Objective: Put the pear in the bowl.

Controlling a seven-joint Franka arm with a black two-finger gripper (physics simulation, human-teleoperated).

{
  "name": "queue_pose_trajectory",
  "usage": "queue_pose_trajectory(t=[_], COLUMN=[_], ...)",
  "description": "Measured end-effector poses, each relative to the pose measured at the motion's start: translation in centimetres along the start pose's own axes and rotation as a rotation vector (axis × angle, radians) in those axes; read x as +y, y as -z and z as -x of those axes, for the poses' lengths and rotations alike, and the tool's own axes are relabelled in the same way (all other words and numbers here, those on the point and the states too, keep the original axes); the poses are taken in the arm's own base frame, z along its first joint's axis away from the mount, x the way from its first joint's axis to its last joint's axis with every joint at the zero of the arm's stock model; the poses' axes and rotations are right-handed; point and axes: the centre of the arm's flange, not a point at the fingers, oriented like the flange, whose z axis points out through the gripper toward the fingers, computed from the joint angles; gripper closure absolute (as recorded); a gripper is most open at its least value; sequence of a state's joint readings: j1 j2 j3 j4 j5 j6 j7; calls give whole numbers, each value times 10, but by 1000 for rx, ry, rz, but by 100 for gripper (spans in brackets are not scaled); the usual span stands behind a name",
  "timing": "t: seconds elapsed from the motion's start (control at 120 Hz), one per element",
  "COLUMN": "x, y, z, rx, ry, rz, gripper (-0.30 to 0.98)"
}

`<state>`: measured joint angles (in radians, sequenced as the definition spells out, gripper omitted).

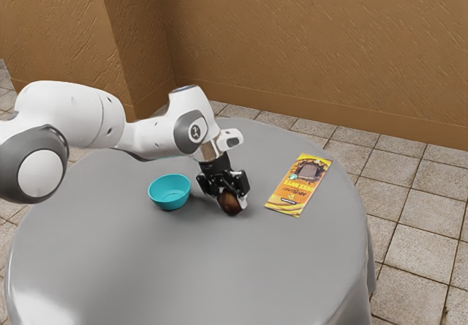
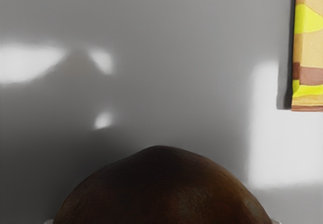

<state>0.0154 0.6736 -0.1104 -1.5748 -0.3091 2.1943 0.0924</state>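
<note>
Nearest the wrist camera, the brown pear (image 2: 162, 191) is clamped between both fingers of the gripper (image 1: 233, 202), outside the turquoise bowl (image 1: 169, 193) at the exterior view's left; a yellow packet (image 1: 298, 186) lies toward its right on the grey table (image 1: 197, 274).

The bowl (image 1: 170, 202) looks like smooth plastic with a soft sheen. Beneath it, the desk (image 1: 205, 266) has a smooth, glossy grey surface that throws back white highlights. Near the bowl, the pear (image 1: 231, 205) has smooth, faintly shiny skin; beyond the pear from the bowl, the packet (image 1: 300, 186) resembles printed paper. Behind the bowl, the wall (image 1: 292, 39) is rough, matt plaster.
</note>
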Motion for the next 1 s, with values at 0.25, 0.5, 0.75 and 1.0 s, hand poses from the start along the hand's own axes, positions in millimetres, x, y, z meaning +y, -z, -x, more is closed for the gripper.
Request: queue_pose_trajectory(t=[0.25,0.5,0.75,1.0], x=[-1,3,-16,-63], y=[-3,39,113,138], z=[0,-1,12,26], rx=[-3,51,113,45], ry=[11,6,18,74], rz=[-4,-23,-110,-201], gripper=[26,37,39,38])
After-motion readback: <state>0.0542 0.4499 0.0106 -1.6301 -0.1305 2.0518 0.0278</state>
